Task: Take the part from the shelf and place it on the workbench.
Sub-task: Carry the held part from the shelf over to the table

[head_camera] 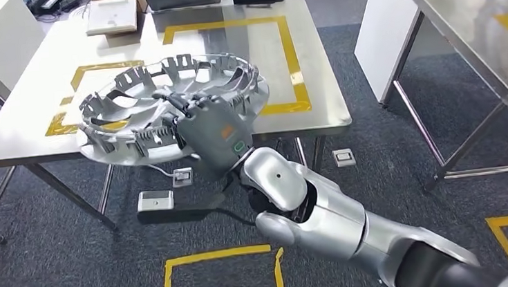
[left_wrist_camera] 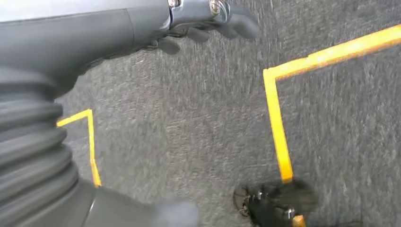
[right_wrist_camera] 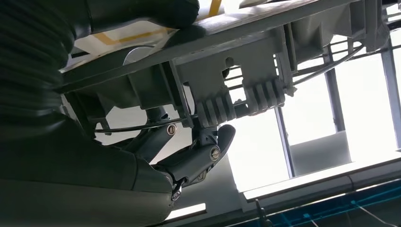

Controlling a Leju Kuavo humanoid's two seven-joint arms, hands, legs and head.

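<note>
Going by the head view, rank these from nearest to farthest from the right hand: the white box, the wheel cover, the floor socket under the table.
1. Wheel cover: held by the right hand, over the table's near edge.
2. Floor socket: on the carpet just below the hand.
3. White box: at the table's far edge.

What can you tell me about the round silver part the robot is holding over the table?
The part is a round silver-grey wheel cover, plastic-looking, seen inner side up: curved spokes, a ring of ribbed clips and a thin wire hoop around its rim. The right hand grips its near edge and holds it tilted over the front of the steel table, above the yellow tape outline. Whether it touches the tabletop cannot be told.
</note>
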